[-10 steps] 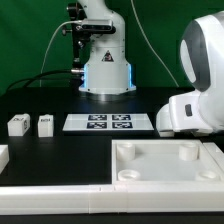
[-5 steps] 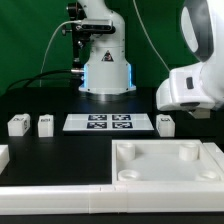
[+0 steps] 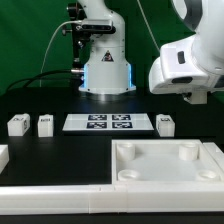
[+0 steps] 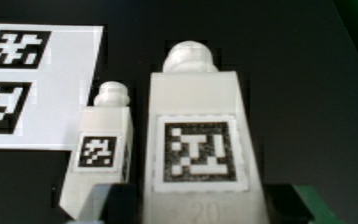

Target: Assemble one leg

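In the wrist view my gripper is shut on a white leg. The leg stands lengthwise between the dark jaws, its square marker facing the camera and its rounded peg end pointing away. A second leg lies below on the black table, beside the marker board. In the exterior view that second leg lies at the marker board's right end. The arm's white wrist housing hangs high above it and hides most of the fingers and part of the held leg. Two more legs lie at the left.
The large white tray-like piece with corner sockets lies at the front right. A white part's edge shows at the front left. The robot base stands at the back with cables.
The arm has risen. This uncovered the leg lying at the marker board's right end. The other parts have not moved.
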Controlling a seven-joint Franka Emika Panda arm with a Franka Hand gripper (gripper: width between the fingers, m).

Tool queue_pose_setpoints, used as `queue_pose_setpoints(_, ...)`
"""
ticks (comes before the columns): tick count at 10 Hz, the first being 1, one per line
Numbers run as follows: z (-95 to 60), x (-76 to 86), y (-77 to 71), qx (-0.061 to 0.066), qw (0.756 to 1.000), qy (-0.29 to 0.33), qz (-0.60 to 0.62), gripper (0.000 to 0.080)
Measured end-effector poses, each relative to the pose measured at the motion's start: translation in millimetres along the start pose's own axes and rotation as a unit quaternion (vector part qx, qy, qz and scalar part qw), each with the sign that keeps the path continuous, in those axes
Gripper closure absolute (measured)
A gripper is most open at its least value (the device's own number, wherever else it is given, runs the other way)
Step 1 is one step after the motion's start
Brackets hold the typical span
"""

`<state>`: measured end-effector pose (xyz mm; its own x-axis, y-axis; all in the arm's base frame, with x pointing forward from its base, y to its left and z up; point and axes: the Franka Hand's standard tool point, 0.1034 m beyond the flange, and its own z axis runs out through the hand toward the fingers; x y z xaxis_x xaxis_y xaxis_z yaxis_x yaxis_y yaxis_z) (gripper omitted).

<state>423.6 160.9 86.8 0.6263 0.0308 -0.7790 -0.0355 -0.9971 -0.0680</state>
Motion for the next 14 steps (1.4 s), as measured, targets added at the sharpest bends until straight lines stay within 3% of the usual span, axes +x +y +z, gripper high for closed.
queue_pose_setpoints(1, -5.0, 8.0, -2.2, 0.004, 0.999, 0.039, 0.0, 0.0506)
queue_pose_setpoints(2, -11.5, 13.8, -3.0, 0.01, 0.993, 0.12, 0.002, 0.0506)
queue_pose_setpoints(3, -11.1, 13.7, 3.0, 0.011, 0.986, 0.164, -0.003, 0.0506)
queue_pose_setpoints(6, -37.1, 23.2, 14.5, 0.013, 0.944, 0.329, -0.01, 0.0506)
queue_pose_setpoints(8, -53.6, 20.3, 16.1, 0.009, 0.947, 0.319, -0.027, 0.0506)
queue_pose_setpoints(11, -56.9, 27.1, 18.1, 0.009, 0.945, 0.325, -0.037, 0.0506)
queue_pose_setpoints(12, -69.9, 34.7, 30.0, 0.006, 0.946, 0.32, -0.061, 0.0506)
queue_pose_setpoints(14, -99.4, 48.2, 42.2, 0.011, 0.943, 0.327, -0.066, 0.0506)
